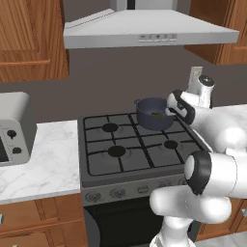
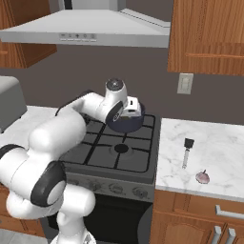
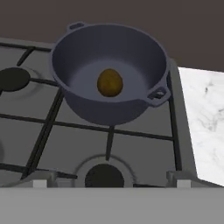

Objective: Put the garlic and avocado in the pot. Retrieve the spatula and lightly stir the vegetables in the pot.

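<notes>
The dark blue-grey pot (image 3: 87,109) stands on the stove's back right burner, also seen as the pot (image 1: 147,118) and the pot (image 2: 127,125). Inside it lies the olive-brown avocado (image 3: 109,82), alone on the pot's floor. My gripper (image 3: 110,183) hangs open in front of the pot, above the front right burner, with nothing between its fingertips (image 3: 40,181). On the marble counter to the right of the stove lies the spatula (image 2: 187,152), black end toward the wall. Close to the counter's front edge sits the whitish garlic (image 2: 202,177).
The stove (image 1: 120,149) has four burners with black grates. A grey appliance (image 1: 13,128) stands on the left counter. A range hood (image 1: 144,29) hangs above, wooden cabinets (image 2: 209,33) flank it, and a wall outlet (image 2: 185,83) sits behind the right counter.
</notes>
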### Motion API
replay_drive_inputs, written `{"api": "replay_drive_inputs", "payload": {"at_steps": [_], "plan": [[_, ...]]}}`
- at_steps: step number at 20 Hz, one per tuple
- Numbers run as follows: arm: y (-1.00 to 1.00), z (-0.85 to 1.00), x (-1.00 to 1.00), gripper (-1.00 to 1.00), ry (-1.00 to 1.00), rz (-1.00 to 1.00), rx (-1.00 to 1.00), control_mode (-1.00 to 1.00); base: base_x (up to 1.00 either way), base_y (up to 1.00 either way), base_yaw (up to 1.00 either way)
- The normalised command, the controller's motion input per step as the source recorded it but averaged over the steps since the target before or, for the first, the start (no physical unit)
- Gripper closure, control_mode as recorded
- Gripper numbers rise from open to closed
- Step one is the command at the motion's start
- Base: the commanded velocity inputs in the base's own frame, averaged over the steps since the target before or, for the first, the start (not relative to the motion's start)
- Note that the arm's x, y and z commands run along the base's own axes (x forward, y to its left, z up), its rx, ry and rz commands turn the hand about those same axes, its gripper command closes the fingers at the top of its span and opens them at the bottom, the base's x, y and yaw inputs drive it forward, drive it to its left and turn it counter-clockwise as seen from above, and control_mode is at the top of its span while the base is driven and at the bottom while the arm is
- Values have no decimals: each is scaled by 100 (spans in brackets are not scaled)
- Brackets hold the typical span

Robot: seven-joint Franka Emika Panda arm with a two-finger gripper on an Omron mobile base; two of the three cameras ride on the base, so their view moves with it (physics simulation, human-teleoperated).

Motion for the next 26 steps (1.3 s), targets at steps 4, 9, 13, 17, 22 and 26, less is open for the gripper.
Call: {"api": "replay_drive_inputs", "payload": {"at_steps": [4,9,13,17,22,26], "plan": [[-52,25,-79,-100,0,-18,0,-100,0,0,0],[-77,30,-38,-100,1,-22,0,-100,0,0,0],[-80,23,-43,-100,4,-25,0,-100,0,0,0],[-87,21,-39,-100,11,-29,3,-100,0,0,0],[-90,12,-46,-100,18,-33,11,-100,0,0,0],[-75,-4,-58,-100,18,-28,12,-100,0,0,0]]}}
